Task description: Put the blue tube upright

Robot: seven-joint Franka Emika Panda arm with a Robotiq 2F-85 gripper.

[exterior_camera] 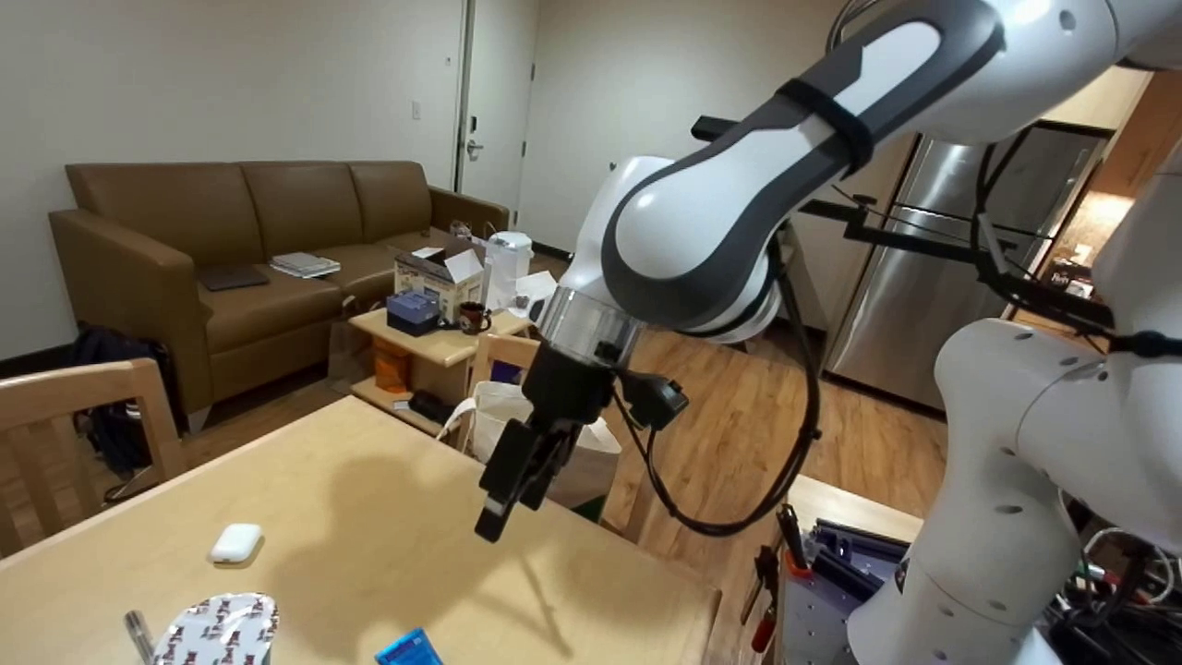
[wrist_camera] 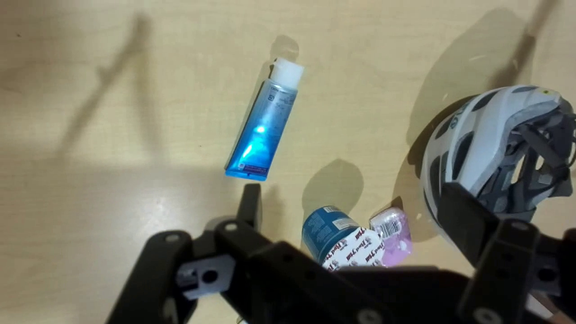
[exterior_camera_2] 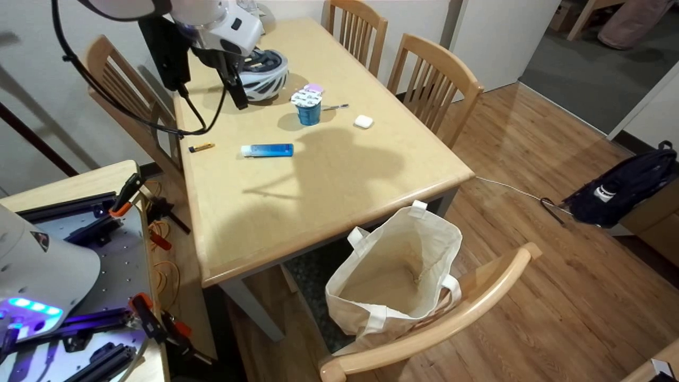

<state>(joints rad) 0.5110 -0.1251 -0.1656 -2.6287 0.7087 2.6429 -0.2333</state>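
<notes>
The blue tube with a white cap lies flat on the wooden table. It shows whole in an exterior view, and only its end shows at the bottom edge of an exterior view. My gripper is open and empty in the wrist view, its fingers wide apart. It hangs above the table, apart from the tube, in both exterior views. In the wrist view the tube lies beyond the left fingertip, outside the space between the fingers.
A blue cup with a printed lid stands near the tube, beside a purple packet. A white helmet sits under the right finger in the wrist view. A white case, a yellow marker and a thin utensil lie on the table.
</notes>
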